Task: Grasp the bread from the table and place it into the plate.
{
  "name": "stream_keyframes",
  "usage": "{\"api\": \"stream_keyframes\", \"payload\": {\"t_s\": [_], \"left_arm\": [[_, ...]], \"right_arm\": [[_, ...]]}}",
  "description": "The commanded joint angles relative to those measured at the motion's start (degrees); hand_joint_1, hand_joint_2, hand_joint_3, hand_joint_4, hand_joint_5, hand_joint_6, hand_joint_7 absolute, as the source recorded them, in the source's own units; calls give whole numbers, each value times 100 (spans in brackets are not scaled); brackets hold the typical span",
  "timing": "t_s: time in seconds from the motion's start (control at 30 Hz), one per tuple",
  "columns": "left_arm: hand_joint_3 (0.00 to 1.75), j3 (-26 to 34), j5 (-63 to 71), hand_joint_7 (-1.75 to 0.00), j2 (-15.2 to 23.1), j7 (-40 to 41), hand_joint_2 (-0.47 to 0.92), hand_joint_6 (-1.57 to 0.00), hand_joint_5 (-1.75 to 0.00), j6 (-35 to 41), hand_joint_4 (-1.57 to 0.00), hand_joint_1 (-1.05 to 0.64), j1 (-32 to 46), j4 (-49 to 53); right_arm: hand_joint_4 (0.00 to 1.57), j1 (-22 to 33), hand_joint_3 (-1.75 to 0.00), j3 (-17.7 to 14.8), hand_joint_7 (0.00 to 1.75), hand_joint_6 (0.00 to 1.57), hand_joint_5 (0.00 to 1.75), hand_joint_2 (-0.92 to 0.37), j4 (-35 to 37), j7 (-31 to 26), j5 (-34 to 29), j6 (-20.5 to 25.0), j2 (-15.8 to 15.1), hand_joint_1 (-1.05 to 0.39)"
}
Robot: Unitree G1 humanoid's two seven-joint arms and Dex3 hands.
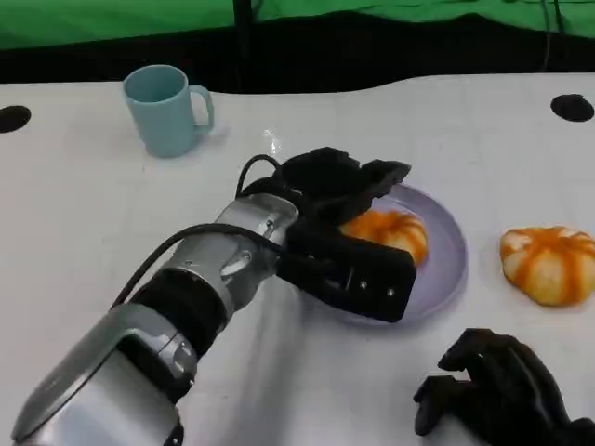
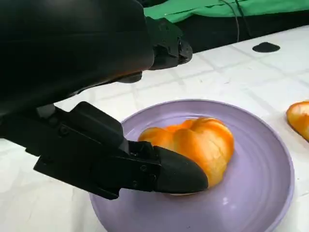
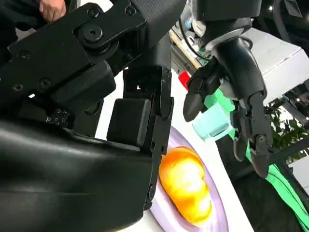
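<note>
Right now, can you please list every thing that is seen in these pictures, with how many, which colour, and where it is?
bread: 2, orange and white; one lies on the plate, the other lies on the table to the plate's right, apart from it
plate: 1, purple, middle of the table
mug: 1, light blue, upright, far left of the table
table: 1, white, with a dark round spot at each far corner
backdrop: 1, green, behind the table
person's hand: 1, beside the table, right wrist view
left hand: 1, black, over the plate, fingers around the bread there
right hand: 1, black, near edge of the table, holding nothing
</note>
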Motion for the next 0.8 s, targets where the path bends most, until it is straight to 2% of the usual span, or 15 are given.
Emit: {"api": "stream_keyframes", "payload": {"t_s": [0.03, 0.37, 0.8], "left_arm": [[33, 202, -251, -6, 423, -28, 92, -12, -31, -264, -13, -94, 438, -500], [32, 582, -644, -7, 1004, -151, 92, -19, -35, -501, -24, -85, 1277, -1762], [32, 627, -656, -6, 1030, -231, 92, -21, -35, -443, -25, -83, 1370, -1943]], "right_arm": [[157, -17, 0, -51, 38, 157, 74, -73, 54, 51, 35, -55, -40, -104], [157, -32, -1, -56, 37, 157, 73, -74, 54, 55, 14, -72, -62, -104], [157, -32, 0, -58, 36, 157, 73, -73, 53, 54, 16, -66, -62, -104]]}}
